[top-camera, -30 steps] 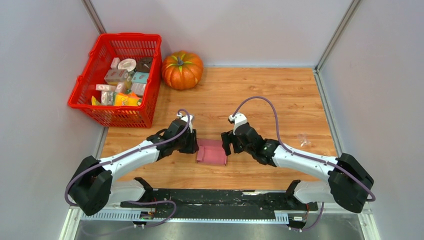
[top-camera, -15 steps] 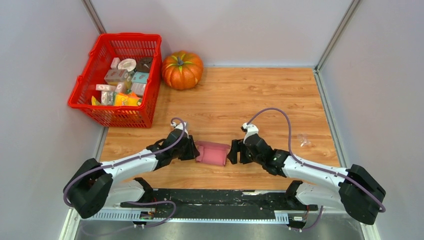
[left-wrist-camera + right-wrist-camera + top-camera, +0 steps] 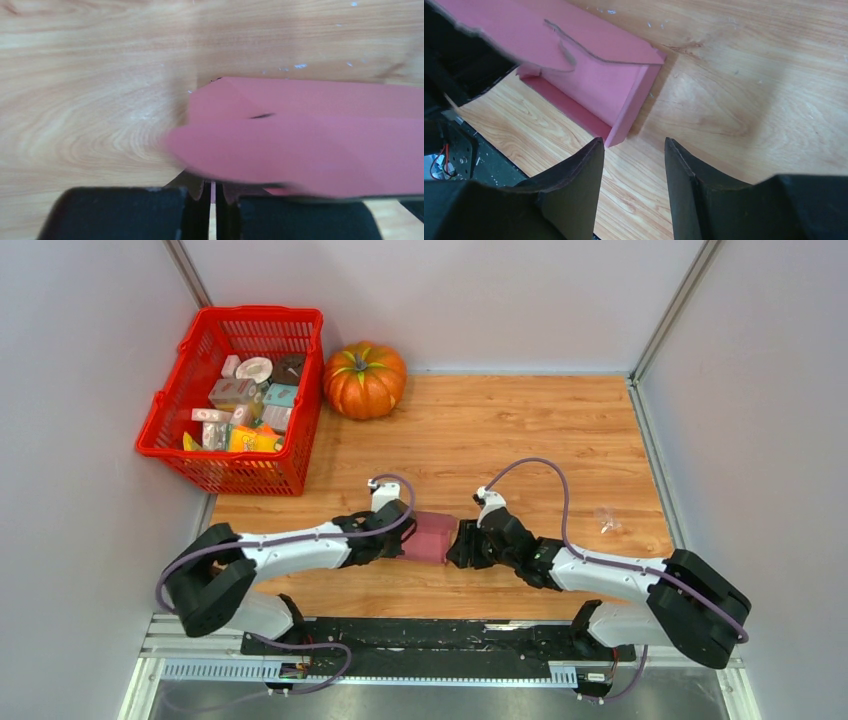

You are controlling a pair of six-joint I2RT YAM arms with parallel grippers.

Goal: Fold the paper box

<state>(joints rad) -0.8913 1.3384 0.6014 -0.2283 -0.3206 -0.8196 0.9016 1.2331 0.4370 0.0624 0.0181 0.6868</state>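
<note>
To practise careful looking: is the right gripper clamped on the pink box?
No; the right gripper stands open, the paper box outside its gap.

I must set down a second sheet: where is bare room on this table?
The widest bare wood lies beyond both arms, from the pumpkin to the right wall. A narrow strip lies between the red basket and the left arm. Crowded: the middle, where left gripper and right gripper flank the paper box. A clear scrap lies far right.

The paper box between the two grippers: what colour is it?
The paper box is plain pink, with no print; the right wrist view shows it best.
</note>
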